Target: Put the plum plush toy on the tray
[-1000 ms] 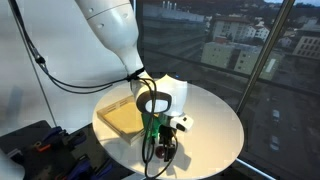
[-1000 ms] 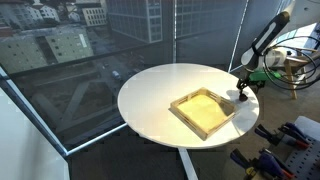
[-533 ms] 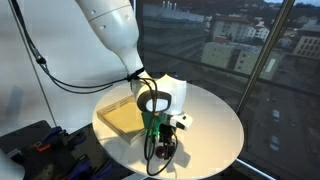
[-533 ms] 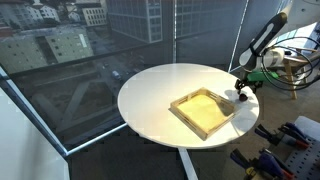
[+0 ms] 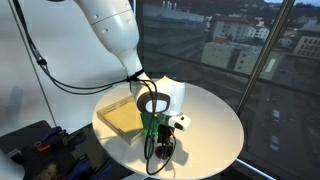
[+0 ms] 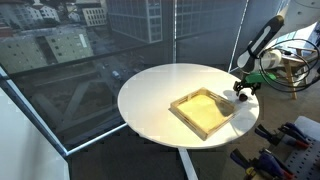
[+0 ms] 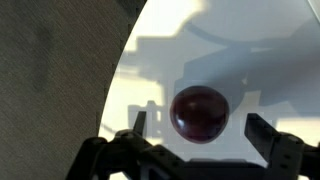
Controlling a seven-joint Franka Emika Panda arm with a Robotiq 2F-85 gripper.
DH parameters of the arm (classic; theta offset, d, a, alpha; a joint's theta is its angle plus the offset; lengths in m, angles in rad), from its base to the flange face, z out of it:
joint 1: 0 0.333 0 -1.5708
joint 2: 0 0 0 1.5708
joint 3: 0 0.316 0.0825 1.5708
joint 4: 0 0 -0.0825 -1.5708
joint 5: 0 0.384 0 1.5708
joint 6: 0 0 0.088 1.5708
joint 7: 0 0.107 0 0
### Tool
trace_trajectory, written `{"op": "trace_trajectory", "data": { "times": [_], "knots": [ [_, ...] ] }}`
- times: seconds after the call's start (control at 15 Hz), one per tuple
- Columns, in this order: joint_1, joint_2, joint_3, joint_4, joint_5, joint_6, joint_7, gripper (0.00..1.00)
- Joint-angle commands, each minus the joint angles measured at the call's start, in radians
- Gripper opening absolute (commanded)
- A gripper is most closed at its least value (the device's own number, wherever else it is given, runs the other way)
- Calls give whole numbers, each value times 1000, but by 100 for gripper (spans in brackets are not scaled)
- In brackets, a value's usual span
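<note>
plum toy between jaws, tray seemingly close

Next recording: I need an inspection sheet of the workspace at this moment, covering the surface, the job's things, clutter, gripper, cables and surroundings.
Surface: round white table.
Job's things: the plum plush toy lies on the table near its edge, outside the tray. The tray holds nothing.
Clutter: nothing seen.
Gripper: the gripper is low beside the tray, over the toy. Its jaws are open, one on each side of the toy, and in the wrist view they are not touching it.
Cables: a black cable sags along the arm, off the table.
Surroundings: glass wall with city buildings outside.
</note>
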Motion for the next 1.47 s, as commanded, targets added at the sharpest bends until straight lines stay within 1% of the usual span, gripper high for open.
{"op": "trace_trajectory", "data": {
  "times": [0.0,0.4,0.47,0.53,0.67,0.8,0.87,1.4],
  "knots": [
    [6,20,0,17,14,10,19,100],
    [7,34,-2,21,13,10,24,100],
    [6,35,-2,21,13,10,24,92],
    [4,36,-1,22,14,8,22,75],
    [3,37,0,22,14,5,22,59],
    [2,36,1,21,15,3,19,40],
    [2,33,1,20,14,2,18,35],
    [5,8,-2,10,8,-24,13,34]
  ]
}}
